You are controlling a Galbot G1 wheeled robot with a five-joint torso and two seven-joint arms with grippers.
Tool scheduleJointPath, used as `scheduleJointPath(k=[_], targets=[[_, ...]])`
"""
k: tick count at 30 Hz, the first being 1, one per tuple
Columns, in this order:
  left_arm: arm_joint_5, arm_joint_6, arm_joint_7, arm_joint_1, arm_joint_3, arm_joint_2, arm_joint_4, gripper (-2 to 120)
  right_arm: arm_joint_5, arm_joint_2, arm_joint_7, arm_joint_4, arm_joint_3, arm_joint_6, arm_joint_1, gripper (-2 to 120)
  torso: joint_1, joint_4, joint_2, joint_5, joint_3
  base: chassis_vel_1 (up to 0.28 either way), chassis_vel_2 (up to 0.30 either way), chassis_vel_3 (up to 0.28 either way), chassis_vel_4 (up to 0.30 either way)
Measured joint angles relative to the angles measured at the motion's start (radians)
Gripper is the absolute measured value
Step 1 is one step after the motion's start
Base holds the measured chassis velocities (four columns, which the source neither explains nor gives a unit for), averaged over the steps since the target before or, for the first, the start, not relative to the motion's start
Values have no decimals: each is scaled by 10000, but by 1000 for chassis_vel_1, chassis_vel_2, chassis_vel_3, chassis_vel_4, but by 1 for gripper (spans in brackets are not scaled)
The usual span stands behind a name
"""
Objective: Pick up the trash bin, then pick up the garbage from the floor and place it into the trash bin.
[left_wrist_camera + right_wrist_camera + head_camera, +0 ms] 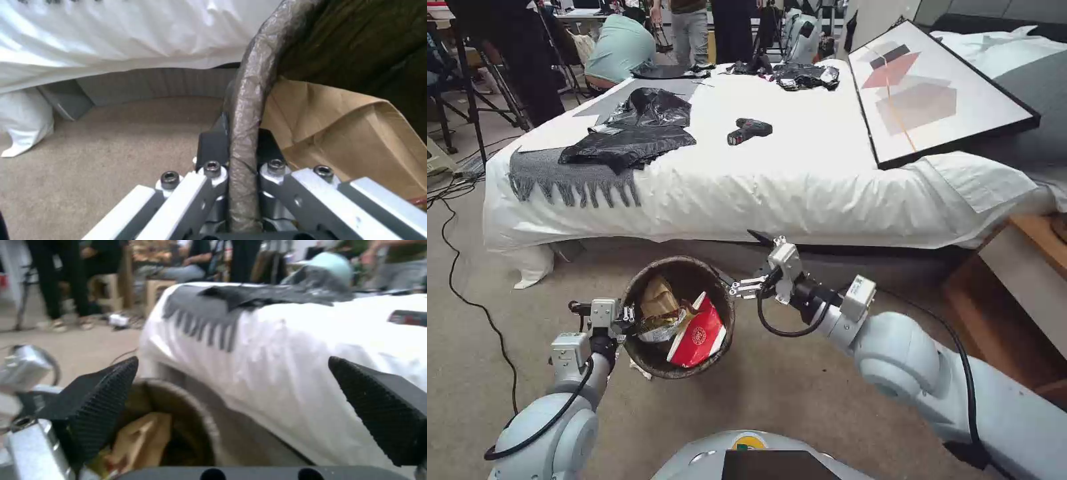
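Crinkled dark bag lining, folded over the rim of the trash bin [679,317], is being pinched between the pressed-together fingers [213,148] of the left gripper [627,319] at the bin's nine o'clock, so the bin is being held clear of the carpet [800,393] before the bed [774,180]. At the rim's two o'clock the right gripper [754,263] is being held with its pads [102,400] spread and empty. Inside, a brown paper bag [657,297], a red-and-white carton [697,340] and a wrapper are being carried; judging by the bare carpet, little seems left.

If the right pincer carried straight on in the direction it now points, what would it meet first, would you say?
Probably the white bedsheet hanging down the bed's side: the open right pincer faces it directly, beside the trash bin. Depth is hard to judge.
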Motion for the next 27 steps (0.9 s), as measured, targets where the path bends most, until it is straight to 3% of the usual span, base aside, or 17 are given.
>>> scheduleJointPath(k=[7,11,16,20,27], targets=[[-48,-5,-5,-1,-93,45,-62,0,-1050,398,176,-111,1331,309,-1389,100,0,0,0,0,0,0,0,0,0],[-93,-5,-9,0,-123,41,-70,0,-1911,753,-17,-162,2787,616,-3140,100,0,-1,0,-1,0,0,0,0,0],[-91,-11,-12,41,-121,-12,-72,0,-2612,1193,-297,-183,3856,879,-4380,100,0,-1,0,-2,0,0,0,0,0],[-101,-31,-5,34,-124,6,-72,0,-3547,2118,-760,-286,5272,1518,-5743,100,0,-2,1,-3,-1,0,0,0,0],[-103,-38,4,56,-138,33,-74,0,-4349,3448,-1143,-464,6464,2293,-7267,100,0,0,0,-1,-1,0,0,0,0]])
